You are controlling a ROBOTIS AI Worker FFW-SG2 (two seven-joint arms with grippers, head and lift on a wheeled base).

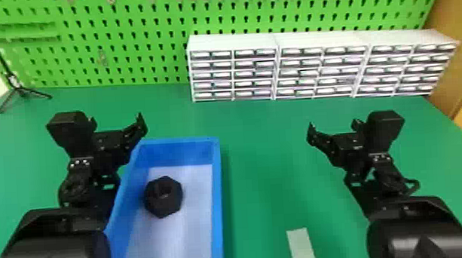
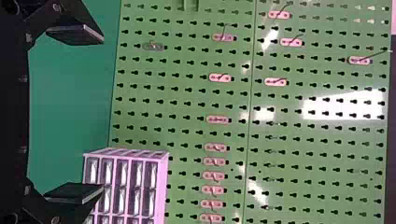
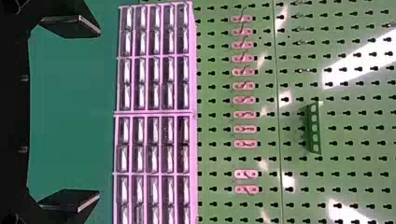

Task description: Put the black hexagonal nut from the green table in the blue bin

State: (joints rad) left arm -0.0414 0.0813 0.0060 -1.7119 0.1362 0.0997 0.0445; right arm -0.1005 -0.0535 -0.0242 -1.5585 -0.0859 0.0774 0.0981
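Showing a black, six-sided outline, the nut lies in the blue bin; left gripper and right gripper stand released.

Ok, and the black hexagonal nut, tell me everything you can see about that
The black hexagonal nut is a chunky, dark piece with a six-sided outline and a recess near the middle of its upward face. Its material can't be told. It sits inside the blue bin, on the pale floor, toward the far end and nearer the left wall. Nothing grips it; whether it touches that wall isn't clear.
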